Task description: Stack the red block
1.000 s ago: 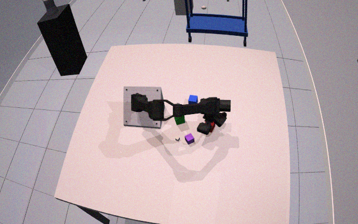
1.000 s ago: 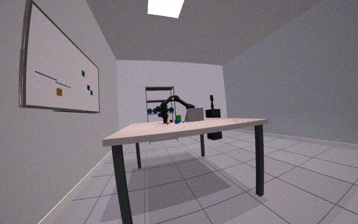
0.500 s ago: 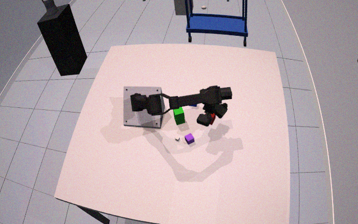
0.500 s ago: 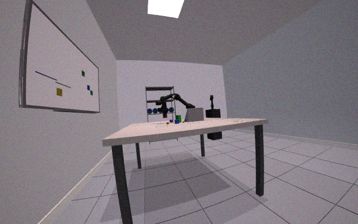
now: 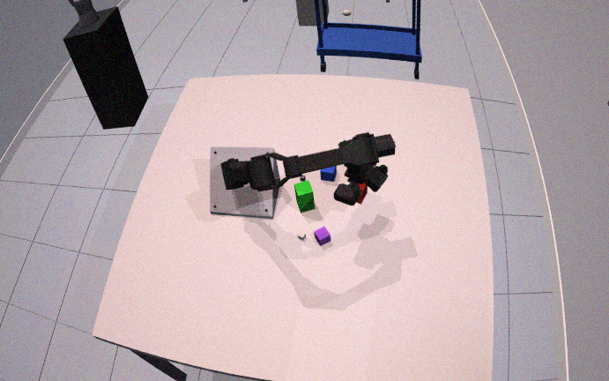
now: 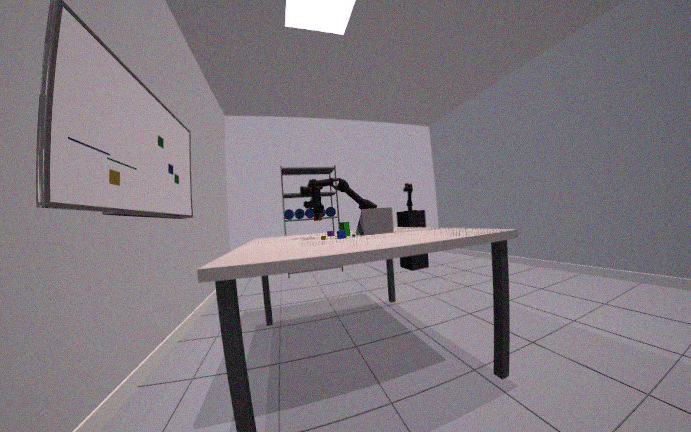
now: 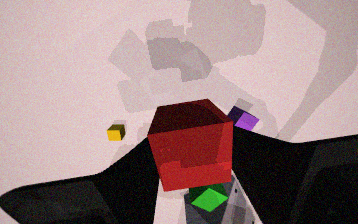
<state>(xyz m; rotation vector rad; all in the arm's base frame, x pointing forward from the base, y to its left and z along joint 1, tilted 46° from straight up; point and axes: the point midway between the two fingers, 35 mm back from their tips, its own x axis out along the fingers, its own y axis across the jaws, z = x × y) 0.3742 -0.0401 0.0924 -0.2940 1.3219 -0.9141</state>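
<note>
Pale pink table top (image 5: 249, 284): black parallel-jaw gripper (image 5: 360, 185) pinched red cube (image 7: 192, 145), raised right of green block tower (image 5: 304, 195).

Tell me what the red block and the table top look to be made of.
Red block, held in the pincer: a plain solid, maybe plastic or painted wood; flat uniform colour, sharp edges, no grain or gloss. Table top: pale pinkish matte board, perhaps laminate; it takes soft shadows and shows no reflections.

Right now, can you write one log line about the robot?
end effector: shut on red block | block: lifted off table | green tower: standing, apart
</note>
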